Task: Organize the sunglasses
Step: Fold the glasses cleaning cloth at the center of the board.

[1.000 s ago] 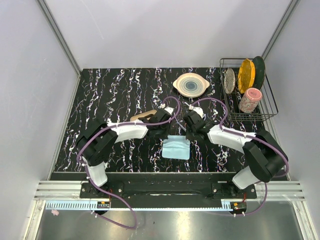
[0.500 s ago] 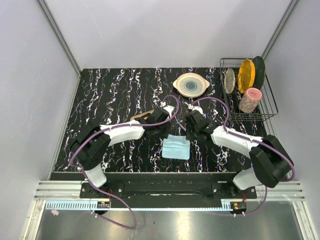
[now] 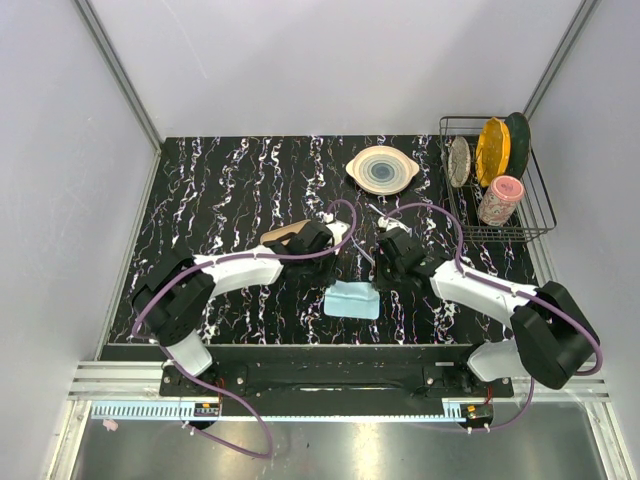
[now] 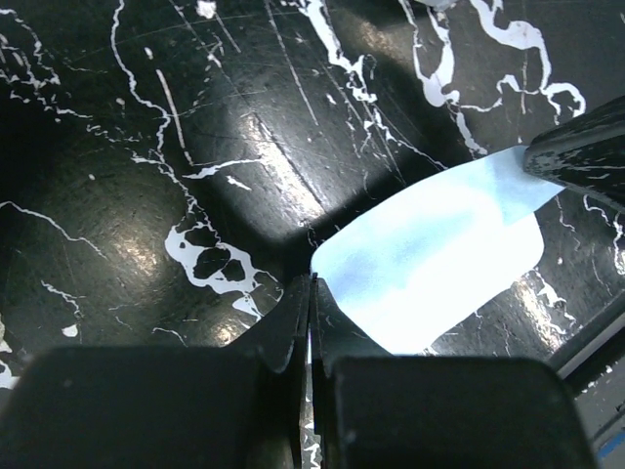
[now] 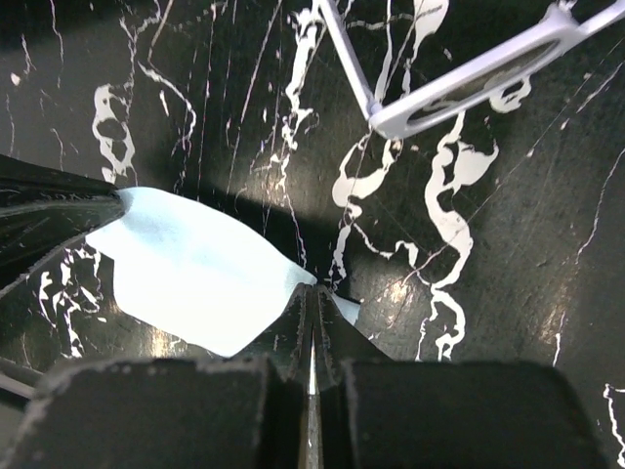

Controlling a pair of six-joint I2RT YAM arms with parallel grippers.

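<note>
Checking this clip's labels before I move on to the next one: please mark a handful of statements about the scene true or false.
1. The left hand and the right hand are each shut on a corner of the blue cloth. True.
2. The right hand holds the sunglasses. False: they lie on the table beyond the cloth, and neither hand touches them.
3. A pink cup stands in the wire rack. True.
4. The round plate sits on the cloth. False: it rests on the table at the far side, apart from the cloth.
</note>
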